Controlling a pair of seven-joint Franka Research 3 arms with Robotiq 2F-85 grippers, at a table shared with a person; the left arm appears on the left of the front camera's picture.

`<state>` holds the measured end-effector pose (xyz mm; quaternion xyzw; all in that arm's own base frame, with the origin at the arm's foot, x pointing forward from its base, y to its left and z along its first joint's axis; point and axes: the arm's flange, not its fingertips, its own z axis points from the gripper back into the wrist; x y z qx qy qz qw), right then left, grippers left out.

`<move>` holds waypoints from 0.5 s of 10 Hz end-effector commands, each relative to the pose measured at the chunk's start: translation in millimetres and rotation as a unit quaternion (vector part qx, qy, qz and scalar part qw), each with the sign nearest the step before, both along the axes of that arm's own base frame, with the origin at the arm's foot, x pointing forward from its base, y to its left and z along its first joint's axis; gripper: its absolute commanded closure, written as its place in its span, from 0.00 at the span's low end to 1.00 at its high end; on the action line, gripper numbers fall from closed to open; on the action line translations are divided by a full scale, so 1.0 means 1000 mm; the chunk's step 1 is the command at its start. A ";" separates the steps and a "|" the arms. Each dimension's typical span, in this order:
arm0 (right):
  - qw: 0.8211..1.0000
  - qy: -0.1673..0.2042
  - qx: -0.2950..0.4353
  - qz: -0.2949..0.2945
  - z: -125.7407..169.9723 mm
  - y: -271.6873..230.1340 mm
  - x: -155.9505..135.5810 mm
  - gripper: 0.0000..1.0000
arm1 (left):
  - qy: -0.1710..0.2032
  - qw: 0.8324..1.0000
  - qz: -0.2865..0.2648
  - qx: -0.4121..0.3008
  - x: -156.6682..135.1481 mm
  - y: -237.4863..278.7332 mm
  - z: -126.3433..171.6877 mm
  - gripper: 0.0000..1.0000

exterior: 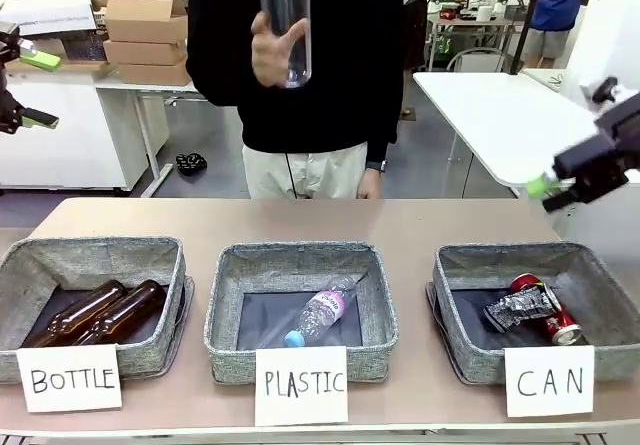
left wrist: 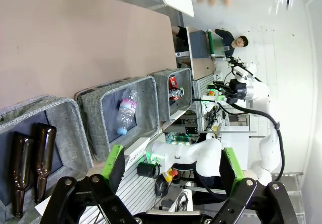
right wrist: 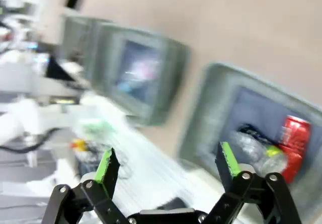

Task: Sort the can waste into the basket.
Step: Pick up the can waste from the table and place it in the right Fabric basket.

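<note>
**Cans in the CAN basket; both grippers empty**

Front view: The red can (exterior: 553, 317) and a crumpled dark can (exterior: 517, 308) lay touching in the CAN basket (exterior: 597, 283) at lower right. Judged light, thin-walled and slick, the red one would best be taken across its round body; the dented one gives poorer purchase. The PLASTIC basket (exterior: 228, 295), centre, held one clear bottle (exterior: 322, 312); the BOTTLE basket (exterior: 100, 253), lower left, held two brown bottles (exterior: 100, 312). The person's hand (exterior: 272, 53) held a clear bottle at upper centre. The right gripper (exterior: 548, 191) hung above the tabletop (exterior: 300, 220) at right edge, its jaws' spacing unclear here.

Left wrist view: The left gripper (left wrist: 169, 167) stood with jaws wide apart, empty, well away from the baskets.

Right wrist view: Blurred; jaws spread and empty, red can at lower right.
</note>
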<state>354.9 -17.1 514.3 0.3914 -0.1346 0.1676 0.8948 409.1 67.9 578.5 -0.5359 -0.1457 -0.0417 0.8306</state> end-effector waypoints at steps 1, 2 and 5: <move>0.922 0.148 0.358 0.024 0.016 0.002 0.033 0.00 | 0.003 1.000 -0.001 0.002 -0.003 0.000 0.002 0.02; 0.888 0.178 0.423 0.034 0.019 0.003 0.047 0.00 | 0.003 1.000 -0.001 0.002 -0.003 0.000 0.002 0.02; 0.969 0.073 0.233 0.043 0.027 0.015 0.034 0.00 | 0.003 1.000 -0.001 0.002 -0.003 0.000 0.002 0.02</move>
